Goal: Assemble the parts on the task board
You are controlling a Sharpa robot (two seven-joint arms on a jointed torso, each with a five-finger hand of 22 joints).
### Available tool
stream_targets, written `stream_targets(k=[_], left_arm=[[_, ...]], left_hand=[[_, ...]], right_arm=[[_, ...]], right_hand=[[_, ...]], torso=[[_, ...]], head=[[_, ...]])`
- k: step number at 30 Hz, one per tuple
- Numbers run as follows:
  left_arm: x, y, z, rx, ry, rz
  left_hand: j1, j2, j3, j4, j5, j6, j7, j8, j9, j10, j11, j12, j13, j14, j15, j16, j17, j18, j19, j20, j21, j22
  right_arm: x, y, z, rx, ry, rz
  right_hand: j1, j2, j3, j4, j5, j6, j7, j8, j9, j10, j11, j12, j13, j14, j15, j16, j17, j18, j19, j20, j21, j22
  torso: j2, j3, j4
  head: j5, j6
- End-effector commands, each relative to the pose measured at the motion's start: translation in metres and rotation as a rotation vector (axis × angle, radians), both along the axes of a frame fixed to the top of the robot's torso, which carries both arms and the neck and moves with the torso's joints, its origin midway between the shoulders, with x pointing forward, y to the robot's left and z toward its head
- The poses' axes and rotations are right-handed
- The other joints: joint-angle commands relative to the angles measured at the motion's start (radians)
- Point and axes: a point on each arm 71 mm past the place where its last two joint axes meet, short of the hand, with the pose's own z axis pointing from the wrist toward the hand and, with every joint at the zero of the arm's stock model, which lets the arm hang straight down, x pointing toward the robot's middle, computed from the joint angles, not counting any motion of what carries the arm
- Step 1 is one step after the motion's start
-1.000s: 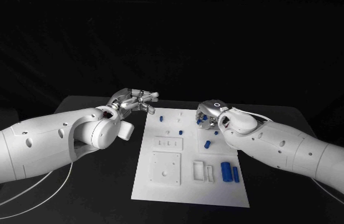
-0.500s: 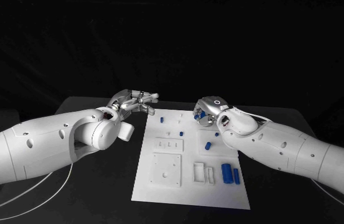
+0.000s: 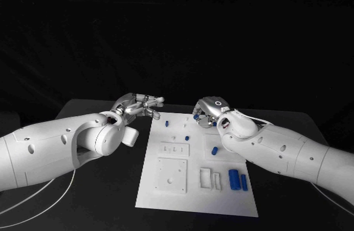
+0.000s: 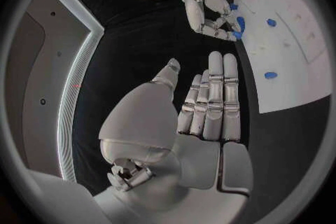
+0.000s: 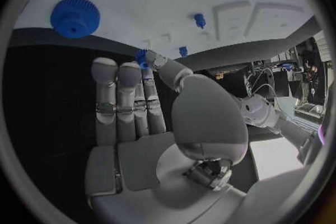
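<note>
The white board (image 3: pixel 198 164) lies flat on the black table (image 3: pixel 96 190), between the two hands. The left hand (image 3: pixel 138 105) hovers just off the board's far left corner, fingers straight and side by side, holding nothing. The right hand (image 3: pixel 208 112) hangs over the board's far edge; a small blue part (image 4: pixel 239 23) sits at its fingertips, pinched between thumb and finger as far as the wrist views show. Under this hand lies a blue gear (image 5: pixel 74 14) on the board. Nearer the robot than the right hand, more blue parts rest on the board: a short peg (image 3: pixel 214 149) and two longer cylinders (image 3: pixel 237 179) side by side.
</note>
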Motion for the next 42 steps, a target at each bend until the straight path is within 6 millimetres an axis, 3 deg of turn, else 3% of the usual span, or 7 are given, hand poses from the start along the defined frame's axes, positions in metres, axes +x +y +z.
stream_targets(k=[1,10,23,31,42], left_arm=[[-0.001,-0.005,0.002,-0.014,-0.004,-0.021],[-0.001,-0.008,0.004,-0.017,-0.007,-0.029],[-0.001,-0.011,0.006,-0.018,-0.011,-0.036],[-0.001,-0.012,0.006,-0.018,-0.011,-0.038],[-0.001,-0.013,0.007,-0.019,-0.013,-0.040]], left_hand=[[-0.005,-0.005,0.002,0.002,0.003,-0.010,0.000,0.000,0.001,-0.004,-0.001,0.001,0.001,-0.007,0.000,0.006,0.000,0.001,-0.007,0.000,0.003,-0.001],[-0.003,-0.007,0.003,0.002,0.003,-0.011,0.000,0.000,0.001,-0.005,-0.001,0.001,0.001,-0.008,0.000,0.007,-0.001,0.001,-0.009,0.000,0.007,-0.006],[-0.003,-0.007,0.003,0.002,0.003,-0.011,0.000,0.000,0.001,-0.005,-0.001,0.001,0.001,-0.008,0.000,0.007,-0.001,0.001,-0.009,0.000,0.007,-0.006],[-0.002,-0.006,0.004,0.000,0.004,-0.012,0.001,0.000,0.001,-0.006,0.000,0.001,0.001,-0.008,0.000,0.007,-0.001,0.001,-0.010,0.000,0.010,-0.010],[-0.004,-0.007,0.003,0.001,0.004,-0.013,0.001,0.000,0.001,-0.006,0.000,0.001,0.001,-0.008,0.000,0.007,-0.001,0.001,-0.010,0.001,0.012,-0.012]], right_arm=[[0.001,0.005,0.002,0.018,-0.030,0.002],[0.005,0.010,0.001,0.018,-0.035,-0.003],[0.009,0.017,-0.001,0.020,-0.042,-0.001],[0.010,0.018,-0.001,0.025,-0.042,-0.001],[0.013,0.018,-0.003,0.022,-0.036,-0.008]], right_hand=[[-0.001,0.003,0.004,0.000,0.004,0.008,-0.001,0.004,-0.001,0.036,-0.028,0.007,0.018,0.003,-0.007,-0.007,0.001,0.014,0.012,-0.007,-0.004,0.002],[-0.001,0.003,0.004,0.000,0.006,0.006,-0.001,0.003,-0.001,0.035,-0.028,0.007,0.017,0.003,-0.007,-0.008,0.001,0.014,0.013,-0.007,-0.004,0.005],[-0.001,0.004,0.001,0.000,0.009,0.006,-0.001,0.004,-0.002,0.035,-0.028,0.007,0.015,0.003,-0.007,-0.009,0.002,0.015,0.016,-0.007,-0.010,0.016],[-0.002,0.005,0.000,-0.001,0.012,0.005,-0.001,0.004,-0.003,0.034,-0.028,0.007,0.015,0.003,-0.007,-0.011,0.002,0.014,0.020,-0.008,-0.002,0.024],[-0.002,0.006,-0.001,-0.002,0.014,0.004,0.000,0.004,-0.003,0.033,-0.027,0.007,0.015,0.003,-0.007,-0.011,0.002,0.014,0.022,-0.007,-0.002,0.035]], torso=[[0.006,-0.0027,0.0066],[0.018,-0.0062,0.0145],[0.031,-0.0092,0.0182],[0.029,-0.0096,0.0164],[0.029,-0.0110,0.0198]], head=[[-0.003,0.003],[-0.001,0.010],[0.000,0.020],[0.003,0.018],[0.004,0.015]])
